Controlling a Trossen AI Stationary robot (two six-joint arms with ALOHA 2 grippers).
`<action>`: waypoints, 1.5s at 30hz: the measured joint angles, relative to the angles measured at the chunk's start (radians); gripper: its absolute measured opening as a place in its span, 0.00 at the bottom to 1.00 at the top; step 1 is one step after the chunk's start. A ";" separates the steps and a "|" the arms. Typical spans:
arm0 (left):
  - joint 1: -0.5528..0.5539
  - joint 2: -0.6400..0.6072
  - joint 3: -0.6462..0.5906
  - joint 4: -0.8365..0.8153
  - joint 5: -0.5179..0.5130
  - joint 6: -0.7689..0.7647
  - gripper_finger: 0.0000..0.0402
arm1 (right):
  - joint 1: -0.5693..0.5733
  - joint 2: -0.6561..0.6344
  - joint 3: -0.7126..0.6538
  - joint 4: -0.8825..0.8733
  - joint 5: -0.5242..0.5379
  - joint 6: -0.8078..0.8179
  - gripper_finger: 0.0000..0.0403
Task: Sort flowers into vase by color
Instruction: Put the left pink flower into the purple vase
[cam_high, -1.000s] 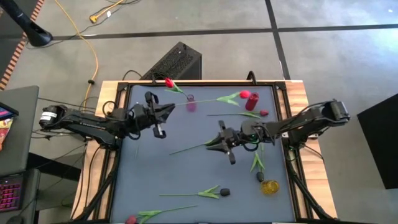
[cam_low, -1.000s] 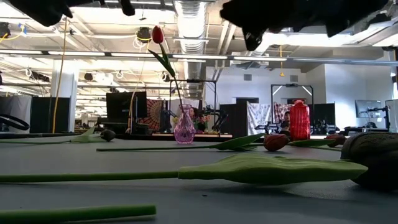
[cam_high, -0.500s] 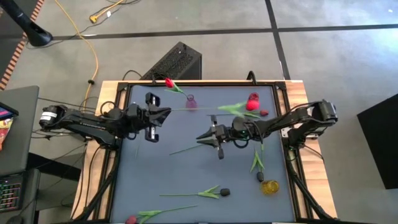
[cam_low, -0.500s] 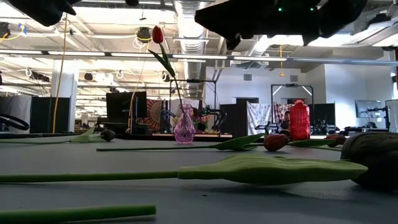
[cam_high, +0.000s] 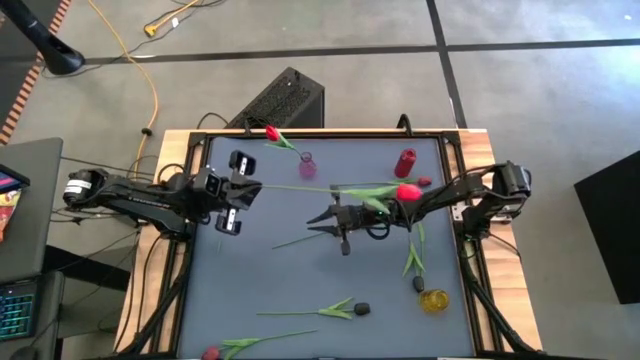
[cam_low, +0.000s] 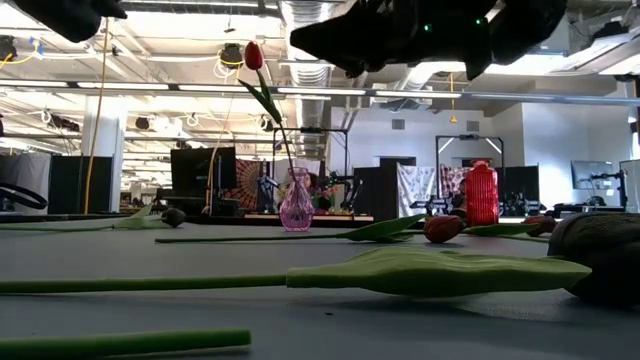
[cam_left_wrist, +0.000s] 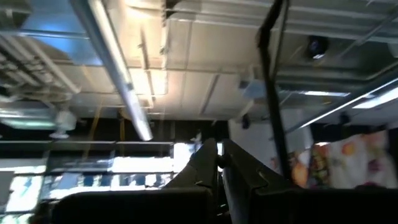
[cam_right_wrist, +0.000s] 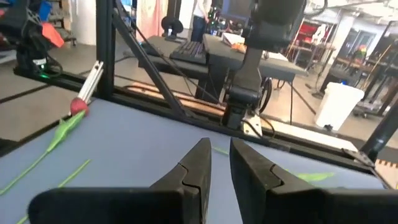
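Observation:
My left gripper (cam_high: 255, 188) is at the table's left, shut on a long red tulip (cam_high: 320, 187). Its stem reaches toward the right and its head (cam_high: 407, 192) is over my right arm. My right gripper (cam_high: 318, 216) hovers mid-table pointing left, its fingers (cam_right_wrist: 202, 158) slightly apart with nothing between them. Another red tulip (cam_high: 272, 132) stands with its stem in the pink vase (cam_high: 306, 165) at the far side. A red vase (cam_high: 405, 162) stands at the far right and a yellow vase (cam_high: 433, 300) at the near right. My left gripper holds the red tulip by the free end of its stem (cam_high: 266, 186), between its shut fingers. The tulip is lifted clear of the table and lies roughly level, pointing toward the table's right. The left wrist view does not show the stem, so the hold is hidden.
Loose tulips lie on the grey mat: a bare stem (cam_high: 300, 240) below my right gripper, a maroon head (cam_high: 425, 182) at the right, a leafy one (cam_high: 412, 262), a dark-headed one (cam_high: 345, 310) and one at the near edge (cam_high: 250, 345).
My right gripper has gone toward the table's left, staying above the mat. My left gripper has drawn back a little to the left and turned. The held tulip has swung about its stem end, so its head has moved from beside the red vase toward the near side, over my right arm.

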 joint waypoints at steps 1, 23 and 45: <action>0.000 0.000 0.000 0.011 0.020 -0.012 0.00 | -0.004 0.000 0.003 0.002 0.000 -0.001 0.22; 0.000 0.000 0.000 0.027 0.206 -0.066 0.00 | -0.036 -0.004 0.030 0.129 0.022 -0.097 0.60; 0.001 0.000 0.000 -0.171 0.053 -0.038 0.00 | 0.028 -0.013 0.114 0.400 -0.027 -0.253 0.73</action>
